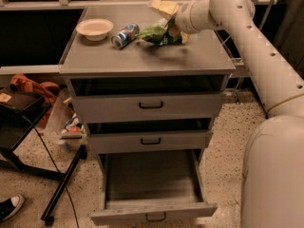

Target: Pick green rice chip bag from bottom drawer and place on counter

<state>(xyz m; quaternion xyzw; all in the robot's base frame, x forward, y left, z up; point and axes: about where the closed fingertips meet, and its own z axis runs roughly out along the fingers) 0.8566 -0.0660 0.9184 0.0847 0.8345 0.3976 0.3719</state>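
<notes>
The green rice chip bag [160,32] lies crumpled on the counter [142,57], just right of a blue drinks can. My gripper [167,19] is at the back of the counter, right at the bag's upper right side and touching or nearly touching it. The white arm reaches in from the right. The bottom drawer [151,182] is pulled out, and its inside shows nothing in it. The two upper drawers are partly pulled out.
A white bowl [95,28] sits at the counter's back left, with the blue can [125,35] beside it. A black stand and its leg [61,184] are on the floor to the left, next to orange and black bags. My base fills the lower right.
</notes>
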